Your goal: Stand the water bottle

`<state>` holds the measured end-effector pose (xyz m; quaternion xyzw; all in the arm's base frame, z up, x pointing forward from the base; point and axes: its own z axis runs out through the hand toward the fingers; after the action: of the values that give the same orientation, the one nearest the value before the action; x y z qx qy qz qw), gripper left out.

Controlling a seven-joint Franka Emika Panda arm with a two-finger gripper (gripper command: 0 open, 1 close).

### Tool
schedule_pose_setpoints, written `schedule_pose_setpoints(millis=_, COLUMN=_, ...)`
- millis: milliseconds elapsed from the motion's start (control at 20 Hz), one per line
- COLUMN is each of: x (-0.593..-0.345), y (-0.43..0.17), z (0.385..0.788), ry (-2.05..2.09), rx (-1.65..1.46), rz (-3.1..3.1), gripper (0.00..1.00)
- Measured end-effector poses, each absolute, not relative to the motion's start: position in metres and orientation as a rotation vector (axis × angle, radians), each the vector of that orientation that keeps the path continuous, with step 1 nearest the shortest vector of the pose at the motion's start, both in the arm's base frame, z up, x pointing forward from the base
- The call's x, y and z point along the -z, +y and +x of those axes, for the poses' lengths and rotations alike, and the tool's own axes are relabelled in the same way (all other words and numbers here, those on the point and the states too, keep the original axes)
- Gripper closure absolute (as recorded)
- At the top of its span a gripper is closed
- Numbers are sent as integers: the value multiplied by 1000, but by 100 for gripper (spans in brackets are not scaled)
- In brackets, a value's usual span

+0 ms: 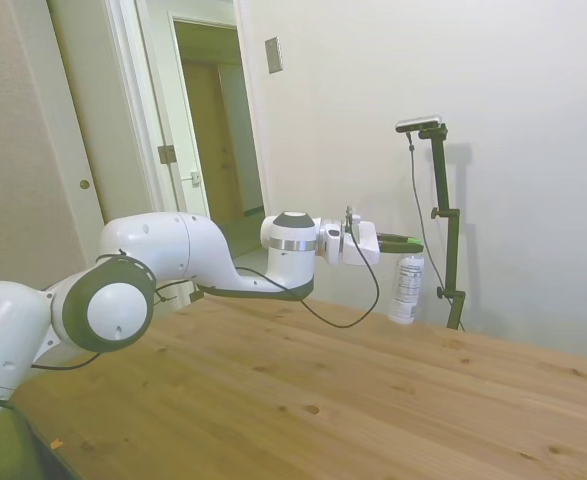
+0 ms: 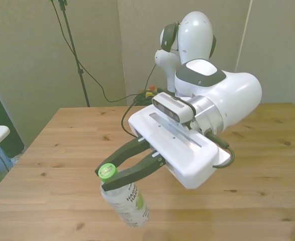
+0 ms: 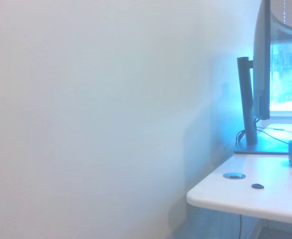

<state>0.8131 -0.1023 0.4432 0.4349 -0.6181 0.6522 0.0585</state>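
A wooden table of pale knotty planks carries nothing.

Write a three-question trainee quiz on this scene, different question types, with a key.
1. True or false: the water bottle lies flat on the table.
2. Which part of the bottle does the gripper hold? A) the base B) the label C) the green cap end
3. Fill in: in the side view the bottle hangs roughly ____ with its cap at the top.

Key: 1 false, it hangs in the fingers; 2 C; 3 upright.
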Motion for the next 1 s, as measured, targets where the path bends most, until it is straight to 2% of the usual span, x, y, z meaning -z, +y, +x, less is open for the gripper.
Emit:
schedule_pose_setpoints(millis=150, x=-427, y=-95, z=817, ry=-1838, rx=-1991, rz=1333, gripper=100)
schedule_pose_setpoints(millis=650, x=-399, y=-91, z=816, ry=-1800, rx=-1959, rz=1366, gripper=100)
schedule_pose_setpoints(millis=700, x=-398, y=-91, z=816, ry=-1799, rx=-1957, rz=1367, gripper=0)
schedule_pose_setpoints(millis=1000, x=-397, y=-93, z=813, ry=-1807, rx=-1941, rz=1374, gripper=0)
